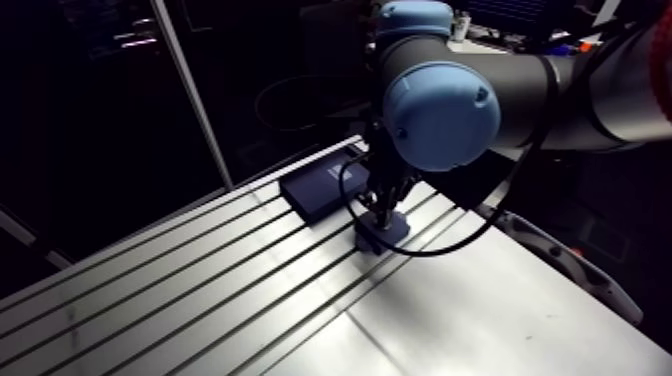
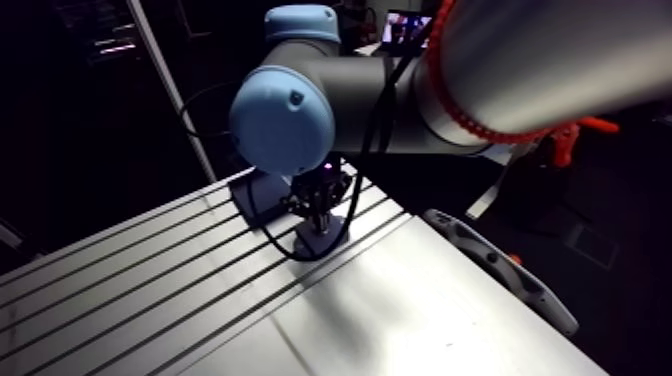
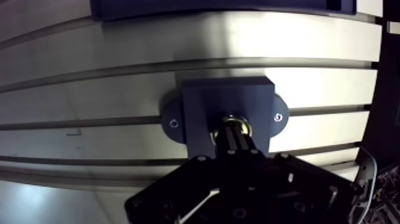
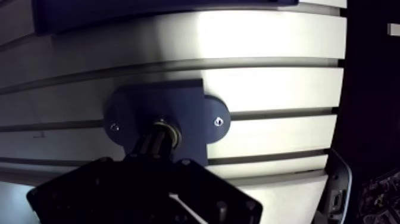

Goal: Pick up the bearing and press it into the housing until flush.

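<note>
Table first: the slotted aluminium table fills most of my arm view, its grooves running away from the camera, with a smoother unslotted stretch nearer to me. Over it the arm comes down, its light-blue joint cap hanging above the work spot. Off the table's right-hand edge I see a pale curved part; I can't make out what it is.

Next in size is a flat dark box lying on the table just behind the work spot, near the housing but apart from it.

The gripper stands straight over the housing. In the wrist view its black body covers the near side of the block, and its two fingers are drawn together with no gap that I can see, nothing clamped between them. Their tips are right at the bearing; I can't tell whether they press on it.

The housing is a dark blue square block with a rounded ear on each side, sitting flat across the table's slots.

The bearing sits in the housing's middle bore, a bright metal ring showing around the fingertips. How deep it sits I can't judge.

Smallest are the two screws, one in each ear.
</note>
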`<state>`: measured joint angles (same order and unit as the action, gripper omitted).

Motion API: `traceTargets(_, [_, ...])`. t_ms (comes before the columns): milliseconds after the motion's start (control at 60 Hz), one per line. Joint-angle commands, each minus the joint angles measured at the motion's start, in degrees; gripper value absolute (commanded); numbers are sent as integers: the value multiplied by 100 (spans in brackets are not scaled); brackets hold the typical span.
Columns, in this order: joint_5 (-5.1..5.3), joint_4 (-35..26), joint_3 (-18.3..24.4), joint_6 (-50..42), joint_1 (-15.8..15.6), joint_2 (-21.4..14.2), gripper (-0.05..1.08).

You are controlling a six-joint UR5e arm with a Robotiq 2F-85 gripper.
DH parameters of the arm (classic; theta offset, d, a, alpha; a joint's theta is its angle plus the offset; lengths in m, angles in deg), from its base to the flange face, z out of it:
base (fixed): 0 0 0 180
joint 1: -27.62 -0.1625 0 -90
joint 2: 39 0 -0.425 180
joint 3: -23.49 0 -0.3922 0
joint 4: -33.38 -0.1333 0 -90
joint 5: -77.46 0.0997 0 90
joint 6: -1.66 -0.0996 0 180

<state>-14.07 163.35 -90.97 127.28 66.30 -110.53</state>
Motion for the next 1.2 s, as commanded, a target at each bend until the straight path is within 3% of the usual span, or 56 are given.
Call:
traceTargets(17, [0,8,6,3,1,35,107])
traceTargets(1200, [-9,25,-2,82,1,56,107])
